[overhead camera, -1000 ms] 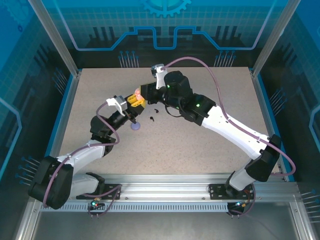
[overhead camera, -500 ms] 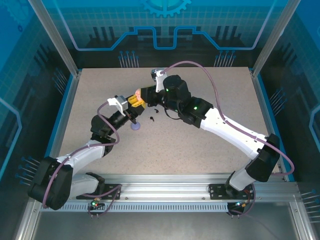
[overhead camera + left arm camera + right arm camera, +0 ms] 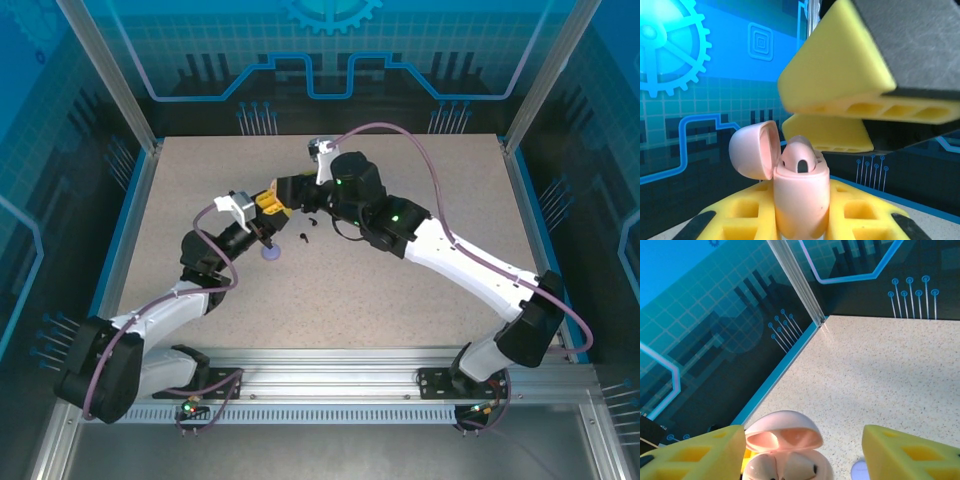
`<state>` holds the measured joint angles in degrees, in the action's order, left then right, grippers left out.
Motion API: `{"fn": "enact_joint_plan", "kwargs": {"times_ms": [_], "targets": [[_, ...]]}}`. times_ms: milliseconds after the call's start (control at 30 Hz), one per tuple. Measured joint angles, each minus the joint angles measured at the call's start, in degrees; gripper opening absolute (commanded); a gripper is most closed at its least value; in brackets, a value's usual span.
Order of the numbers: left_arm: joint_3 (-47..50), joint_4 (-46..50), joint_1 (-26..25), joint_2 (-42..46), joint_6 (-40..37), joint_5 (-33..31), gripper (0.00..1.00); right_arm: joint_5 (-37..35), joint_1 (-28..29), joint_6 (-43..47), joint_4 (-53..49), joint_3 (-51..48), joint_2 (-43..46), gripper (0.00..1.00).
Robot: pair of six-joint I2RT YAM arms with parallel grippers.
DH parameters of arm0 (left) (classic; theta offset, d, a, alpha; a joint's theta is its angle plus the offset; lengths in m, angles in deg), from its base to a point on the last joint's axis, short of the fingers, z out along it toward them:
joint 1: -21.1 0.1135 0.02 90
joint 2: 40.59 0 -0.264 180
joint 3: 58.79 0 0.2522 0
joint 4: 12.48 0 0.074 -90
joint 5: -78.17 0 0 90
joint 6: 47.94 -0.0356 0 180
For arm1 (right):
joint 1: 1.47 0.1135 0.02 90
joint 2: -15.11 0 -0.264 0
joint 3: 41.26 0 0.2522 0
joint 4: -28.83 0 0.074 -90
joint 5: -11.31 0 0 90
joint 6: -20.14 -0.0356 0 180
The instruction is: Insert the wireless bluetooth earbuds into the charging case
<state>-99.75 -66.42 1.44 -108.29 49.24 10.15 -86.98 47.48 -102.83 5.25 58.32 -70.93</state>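
My left gripper (image 3: 801,222) is shut on a pale pink charging case (image 3: 801,195), held upright with its lid (image 3: 754,150) hinged open. A pink earbud (image 3: 800,155) sits in the case's mouth; from above, two pink earbuds (image 3: 790,467) lie side by side under the lid (image 3: 782,432). My right gripper (image 3: 802,455) hovers just over the case, open, with its yellow fingers (image 3: 695,455) spread to either side and touching nothing. In the top view both grippers meet at the table's middle (image 3: 275,197). Two black earbuds (image 3: 313,220) lie loose on the table just below the right gripper.
A lavender round case (image 3: 270,253) lies on the table below the left gripper, and its edge (image 3: 860,471) is seen beside the right finger. The speckled tabletop (image 3: 420,190) is bounded by blue walls and aluminium posts.
The right gripper's jaws have opened wide above the pink case, letting go of the pink earbud. The left arm has held still.
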Motion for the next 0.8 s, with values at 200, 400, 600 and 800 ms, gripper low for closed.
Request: {"fn": "enact_joint_plan", "kwargs": {"times_ms": [200, 400, 600, 800], "targets": [[0.0, -0.2, 0.0, 0.0, 0.0, 0.0, 0.00, -0.2, -1.5, -0.2, -2.6, 1.9, 2.5, 0.69], [0.0, 0.0, -0.5, 0.0, 0.0, 0.9, 0.00, 0.4, -4.0, 0.0, -8.0, 7.1, 2.0, 0.70], [0.0, 1.6, -1.5, 0.0, -0.3, 3.1, 0.00, 2.8, -5.6, 0.7, -14.3, 15.1, -2.6, 0.69], [0.0, 4.1, -3.1, 0.0, -1.6, 5.0, 0.00, 4.9, -6.7, 1.3, -21.5, 20.7, -8.9, 0.69]]}}
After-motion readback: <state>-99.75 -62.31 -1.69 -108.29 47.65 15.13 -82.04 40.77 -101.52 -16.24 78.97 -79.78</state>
